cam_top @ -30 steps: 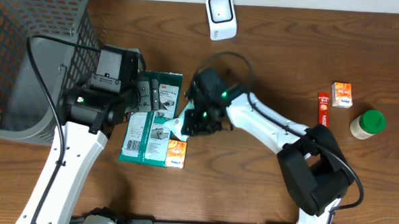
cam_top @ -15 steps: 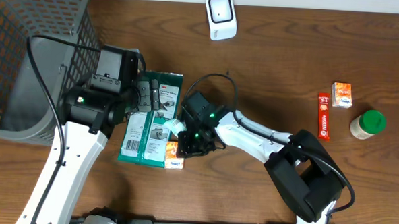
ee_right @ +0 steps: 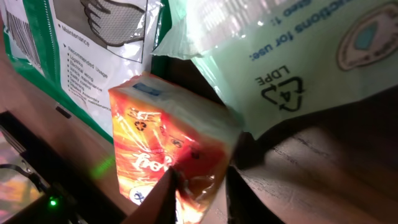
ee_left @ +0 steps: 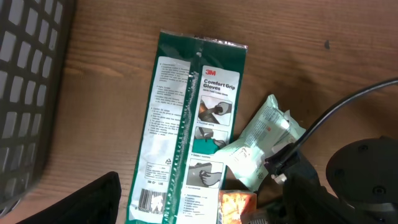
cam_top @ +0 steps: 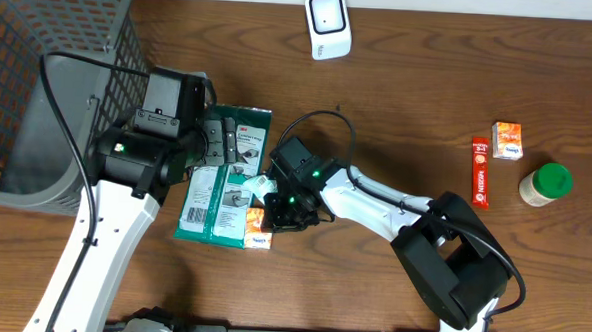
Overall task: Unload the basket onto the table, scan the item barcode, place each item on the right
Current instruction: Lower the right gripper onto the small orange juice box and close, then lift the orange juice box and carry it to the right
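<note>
Six loose items lie on the wooden table (cam_top: 429,92), in two groups of three. The group near the middle is one long green glove pack (ee_left: 186,124), one pale green pouch (ee_left: 258,146) lying across that pack's right edge, and one small orange packet (ee_right: 168,137) at the pack's lower right corner, touching both the pack and the pouch. Well apart, on the far right, are one red tube (cam_top: 480,172), one small orange and white box (cam_top: 507,140) just above it, and one jar with a green lid (cam_top: 545,184) beside them.

There is one white scanner (cam_top: 327,25) at the back edge of the table, well clear of every item. One grey basket (cam_top: 41,35) fills the left corner.

The right gripper (ee_right: 199,186) is down at the orange packet, its jaws drawn in narrow with the packet's lower corner between the two fingertips, not yet pinched. The left gripper (cam_top: 215,142) hangs over the upper part of the glove pack with its jaws spread wide and nothing in them.
</note>
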